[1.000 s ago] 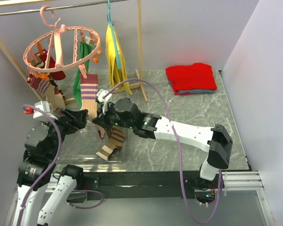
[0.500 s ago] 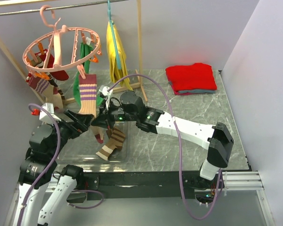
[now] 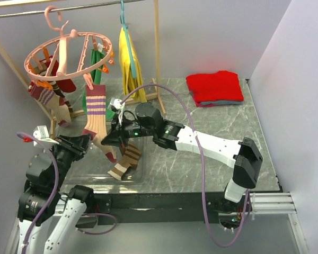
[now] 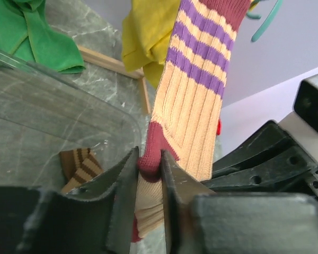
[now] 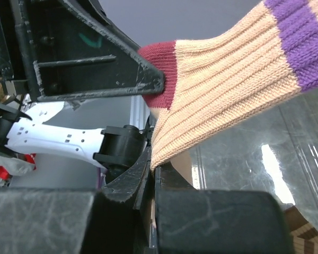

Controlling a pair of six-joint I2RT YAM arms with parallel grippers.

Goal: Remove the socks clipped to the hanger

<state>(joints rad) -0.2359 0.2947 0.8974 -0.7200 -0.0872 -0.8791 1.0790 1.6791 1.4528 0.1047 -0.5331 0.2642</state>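
Observation:
The pink ring hanger hangs from the rail at top left. One of its clips holds a beige sock with purple stripes and a maroon heel. My left gripper is shut on that heel. My right gripper is shut on the same sock's beige edge, right beside the left one. More patterned socks hang at the ring's left side. A brown-striped sock lies in the clear bin.
A clear plastic bin sits under both grippers. A green cloth hangs on the ring. A yellow garment hangs on a teal hanger. Wooden rack legs stand behind. Folded red cloth lies far right.
My left gripper has closed on the sock's heel and drawn back slightly. The sock now hangs stretched lower, and the ring has tilted.

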